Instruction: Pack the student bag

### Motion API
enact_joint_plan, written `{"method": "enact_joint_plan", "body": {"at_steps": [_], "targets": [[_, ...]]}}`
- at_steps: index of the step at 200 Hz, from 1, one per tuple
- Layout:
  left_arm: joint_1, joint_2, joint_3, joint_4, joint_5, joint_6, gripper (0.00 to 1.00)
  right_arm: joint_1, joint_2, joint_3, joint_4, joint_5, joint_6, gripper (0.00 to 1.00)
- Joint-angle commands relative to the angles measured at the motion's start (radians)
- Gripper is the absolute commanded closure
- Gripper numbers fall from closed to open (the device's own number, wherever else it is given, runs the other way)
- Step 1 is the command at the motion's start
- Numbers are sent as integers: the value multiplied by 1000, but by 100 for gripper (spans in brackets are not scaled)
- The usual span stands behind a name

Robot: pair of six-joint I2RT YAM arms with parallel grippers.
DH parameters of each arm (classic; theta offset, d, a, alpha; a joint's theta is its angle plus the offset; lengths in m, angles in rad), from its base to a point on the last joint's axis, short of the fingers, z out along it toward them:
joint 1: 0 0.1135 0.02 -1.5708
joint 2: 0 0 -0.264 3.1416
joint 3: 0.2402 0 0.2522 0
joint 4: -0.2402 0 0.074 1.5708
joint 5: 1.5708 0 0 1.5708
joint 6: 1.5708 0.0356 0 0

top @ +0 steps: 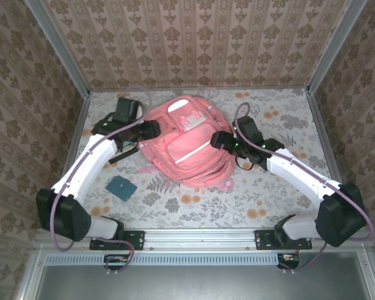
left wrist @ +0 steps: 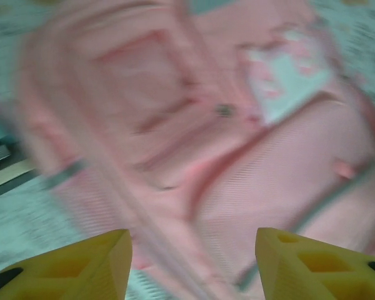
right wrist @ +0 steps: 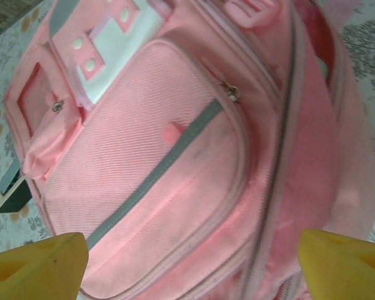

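Softly rounded, ribbed-weave pink student bag (top: 184, 147).

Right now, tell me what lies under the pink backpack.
The table; a flat dark item with a pale edge lies beside the pink backpack, toward the left arm. Anything else underneath is covered.

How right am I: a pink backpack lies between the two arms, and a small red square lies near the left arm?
Only the colour is wrong: the small square is dark teal, not red, as the top external view shows. The pink backpack lies where you say.
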Motion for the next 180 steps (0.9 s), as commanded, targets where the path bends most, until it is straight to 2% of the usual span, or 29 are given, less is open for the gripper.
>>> {"method": "enact_joint_plan", "body": {"at_steps": [1,30,53,96,135,165,180], "targets": [[124,-24,-85,-5,-24,2,51,10,19,58,26,-36,-38,12],[250,40,-107,23,34,93,55,19,36,81,24,-49,-43,12],[305,134,-71,34,43,185,56,20,38,83,23,-45,-47,12],[392,326,7,68,91,257,57,20,39,80,12,-36,-43,12],[446,420,32,82,94,258,56,20,26,64,5,-19,-38,11],[485,409,16,110,69,227,52,20,17,55,4,-13,-34,12],[529,405,9,134,96,197,49,20,18,53,4,-16,-33,12]]}}
